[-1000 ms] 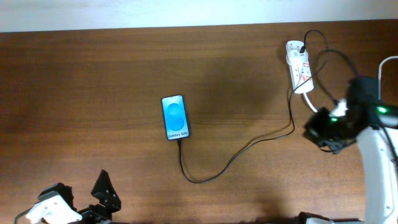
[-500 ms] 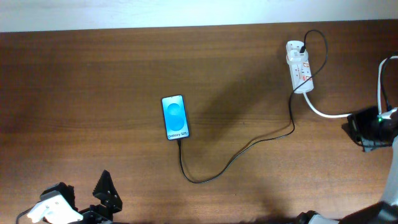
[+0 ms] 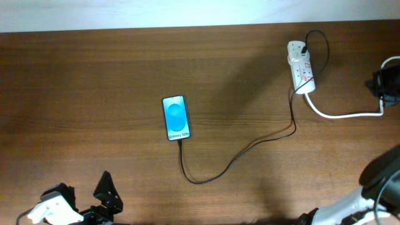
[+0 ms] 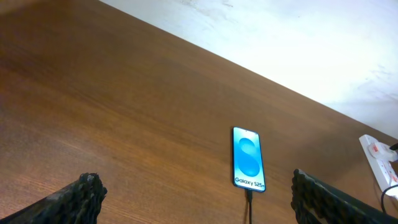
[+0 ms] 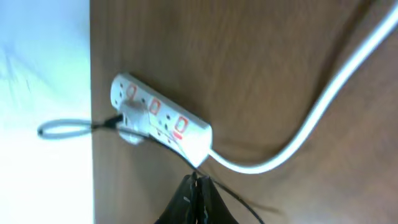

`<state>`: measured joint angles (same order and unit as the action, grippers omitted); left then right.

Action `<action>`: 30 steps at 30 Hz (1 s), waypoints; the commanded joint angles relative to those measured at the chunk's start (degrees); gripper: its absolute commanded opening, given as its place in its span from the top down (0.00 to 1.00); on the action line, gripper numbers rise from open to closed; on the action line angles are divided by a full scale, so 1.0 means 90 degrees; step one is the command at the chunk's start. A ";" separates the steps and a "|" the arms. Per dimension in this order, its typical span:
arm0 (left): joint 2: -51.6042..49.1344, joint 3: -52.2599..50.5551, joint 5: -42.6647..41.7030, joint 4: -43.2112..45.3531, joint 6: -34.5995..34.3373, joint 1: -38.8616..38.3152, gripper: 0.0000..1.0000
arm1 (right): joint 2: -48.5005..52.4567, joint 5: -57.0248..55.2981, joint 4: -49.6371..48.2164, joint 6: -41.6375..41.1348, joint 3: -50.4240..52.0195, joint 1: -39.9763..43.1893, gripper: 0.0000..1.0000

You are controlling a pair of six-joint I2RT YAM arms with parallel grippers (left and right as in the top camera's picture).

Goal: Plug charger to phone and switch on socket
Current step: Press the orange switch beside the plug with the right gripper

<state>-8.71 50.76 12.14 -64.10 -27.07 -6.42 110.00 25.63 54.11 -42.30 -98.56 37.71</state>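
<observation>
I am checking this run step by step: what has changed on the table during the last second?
The right claw withdrew from beside the socket toward the right edge of the table, shut and empty. The left claw stayed open at the near edge; phone, charger and socket did not move.

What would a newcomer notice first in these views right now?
The phone glows bright blue in the middle of the dark wooden table. From its bottom edge the black charger cable loops right and up to the white socket near the far edge, red marks on its face.
</observation>
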 commanded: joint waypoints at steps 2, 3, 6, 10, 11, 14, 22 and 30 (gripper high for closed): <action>0.0058 -0.0041 -0.0066 -0.0024 -0.0036 -0.0010 0.01 | 0.0865 0.0355 -0.0529 -0.0789 -0.0372 -0.0160 0.96; 0.0058 -0.0041 -0.0063 -0.0032 -0.0036 -0.0010 0.01 | 0.0947 0.0408 -0.0641 -0.0891 -0.0372 -0.0194 0.96; 0.0058 -0.0041 -0.0063 -0.0240 -0.0036 -0.0010 0.01 | 0.1360 0.0459 -0.1307 -0.1430 -0.0372 -0.0435 0.96; 0.0058 -0.0041 -0.0063 -0.0780 -0.0036 -0.0010 0.01 | 0.1722 0.0522 -0.1982 -0.1826 -0.0372 -0.0792 0.96; 0.0058 -0.0041 -0.0063 -0.0940 -0.0036 -0.0010 0.01 | 0.1814 0.0629 -0.2152 -0.1906 -0.0372 -0.0889 0.96; 0.0058 -0.0044 -0.0063 -0.0962 -0.0080 -0.0010 0.01 | 0.2030 0.0651 -0.2370 -0.2198 -0.0372 -0.1095 0.96; 0.0058 -0.0044 -0.0066 -0.0962 -0.0080 -0.0010 0.01 | 0.2506 0.0593 -0.2909 -0.2584 -0.0372 -0.1321 0.96; 0.0058 -0.0044 -0.0066 -0.0962 -0.0080 -0.0010 0.01 | 0.2603 0.0631 -0.3383 -0.2701 -0.0372 -0.1576 0.96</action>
<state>-8.71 50.59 11.94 -72.88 -27.11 -6.42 132.44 30.79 24.08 -65.84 -100.73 25.32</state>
